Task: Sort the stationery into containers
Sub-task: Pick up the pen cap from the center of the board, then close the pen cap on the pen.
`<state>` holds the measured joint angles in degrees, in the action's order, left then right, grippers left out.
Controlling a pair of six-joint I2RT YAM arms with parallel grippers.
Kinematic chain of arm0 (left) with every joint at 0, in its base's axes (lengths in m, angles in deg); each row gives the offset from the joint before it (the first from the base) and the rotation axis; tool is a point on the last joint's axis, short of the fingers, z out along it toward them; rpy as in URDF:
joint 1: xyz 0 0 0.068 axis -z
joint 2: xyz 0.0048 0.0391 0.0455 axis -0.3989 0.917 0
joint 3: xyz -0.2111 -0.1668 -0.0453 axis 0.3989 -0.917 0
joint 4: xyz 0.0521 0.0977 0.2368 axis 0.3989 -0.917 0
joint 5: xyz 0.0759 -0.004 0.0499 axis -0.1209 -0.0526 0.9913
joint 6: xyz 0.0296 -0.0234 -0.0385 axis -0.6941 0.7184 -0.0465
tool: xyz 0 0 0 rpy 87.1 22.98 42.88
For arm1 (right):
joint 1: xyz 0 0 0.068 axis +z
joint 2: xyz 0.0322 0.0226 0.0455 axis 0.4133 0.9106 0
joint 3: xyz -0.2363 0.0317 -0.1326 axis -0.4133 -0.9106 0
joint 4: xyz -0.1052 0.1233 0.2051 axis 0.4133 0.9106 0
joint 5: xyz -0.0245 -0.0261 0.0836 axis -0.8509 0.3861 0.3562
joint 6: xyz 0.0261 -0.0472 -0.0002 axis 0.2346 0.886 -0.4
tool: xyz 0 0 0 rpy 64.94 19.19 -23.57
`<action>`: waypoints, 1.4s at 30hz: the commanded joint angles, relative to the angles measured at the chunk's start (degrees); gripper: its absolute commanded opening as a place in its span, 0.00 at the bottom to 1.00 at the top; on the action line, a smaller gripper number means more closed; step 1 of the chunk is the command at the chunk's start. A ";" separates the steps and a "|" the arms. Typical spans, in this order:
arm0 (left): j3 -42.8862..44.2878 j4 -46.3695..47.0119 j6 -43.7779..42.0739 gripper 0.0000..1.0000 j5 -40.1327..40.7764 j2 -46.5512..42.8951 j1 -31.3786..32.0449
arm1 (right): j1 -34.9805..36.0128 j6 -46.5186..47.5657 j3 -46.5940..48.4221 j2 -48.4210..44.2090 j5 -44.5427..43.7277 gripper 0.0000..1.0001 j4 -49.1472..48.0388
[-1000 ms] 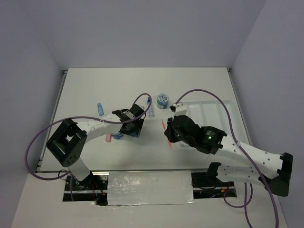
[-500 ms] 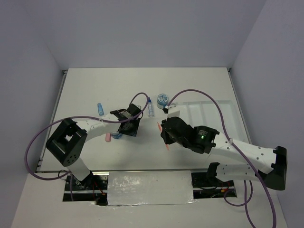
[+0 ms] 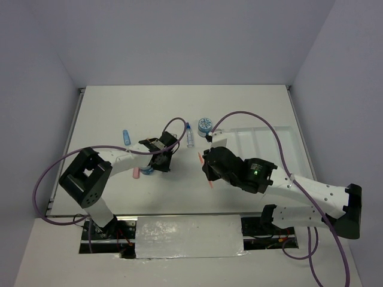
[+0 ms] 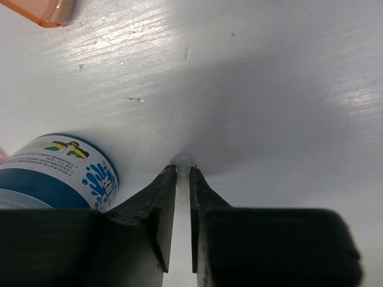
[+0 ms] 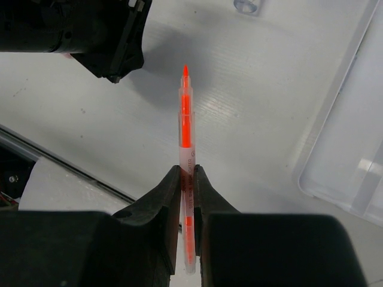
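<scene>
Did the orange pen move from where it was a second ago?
Yes. The orange pen, pinched in the right gripper, has shifted a little to the left in the top view, farther from the white tray.

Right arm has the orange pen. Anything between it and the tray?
Nothing visible. In the right wrist view only table surface separates the orange pen, clamped in the right gripper, from the white tray.

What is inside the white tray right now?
No stationery shows in the visible compartments of the white tray. The right arm covers its near left part, so anything lying there cannot be seen.
</scene>
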<state>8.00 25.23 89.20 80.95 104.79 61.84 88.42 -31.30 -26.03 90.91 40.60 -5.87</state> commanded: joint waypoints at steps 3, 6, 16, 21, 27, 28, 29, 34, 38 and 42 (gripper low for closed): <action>-1.32 0.11 1.81 0.10 -1.95 2.03 -0.18 | 0.59 0.28 2.02 -0.90 -1.70 0.00 -0.17; -2.20 0.89 2.25 0.00 -3.70 1.51 -0.18 | 0.68 1.06 0.27 -2.30 0.49 0.00 -3.40; -1.50 11.69 14.00 0.00 -8.89 -22.37 -0.01 | -0.38 0.46 -13.44 -7.31 7.62 0.00 -28.89; -5.27 27.39 22.18 0.00 -10.38 -32.14 0.08 | 0.59 -1.57 -17.93 -7.75 8.85 0.00 -40.24; -11.52 38.95 27.83 0.00 -12.31 -38.22 0.08 | 1.73 -3.16 -17.94 -7.76 5.51 0.00 -45.26; -11.52 38.95 28.00 0.00 -12.76 -38.40 0.08 | 1.82 -3.07 -17.41 -7.49 5.07 0.00 -44.39; -11.35 38.61 28.09 0.00 -13.02 -38.75 0.08 | 1.82 -3.06 -16.97 -7.14 4.55 0.00 -44.03; -11.96 38.16 27.65 0.00 -14.08 -40.15 0.17 | 1.82 -3.15 -12.58 -3.64 1.12 0.00 -38.86; -12.75 38.34 27.57 0.00 -13.64 -41.21 0.08 | 1.91 -3.41 -12.57 -2.48 2.17 0.00 -39.89; -12.23 37.90 26.78 0.00 -13.99 -41.12 0.08 | 1.82 -3.15 -12.57 -2.57 1.91 0.00 -39.81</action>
<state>-4.72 59.96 115.80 67.92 64.33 61.84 89.79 -34.31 -40.45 88.53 44.30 -44.74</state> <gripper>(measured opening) 0.042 0.160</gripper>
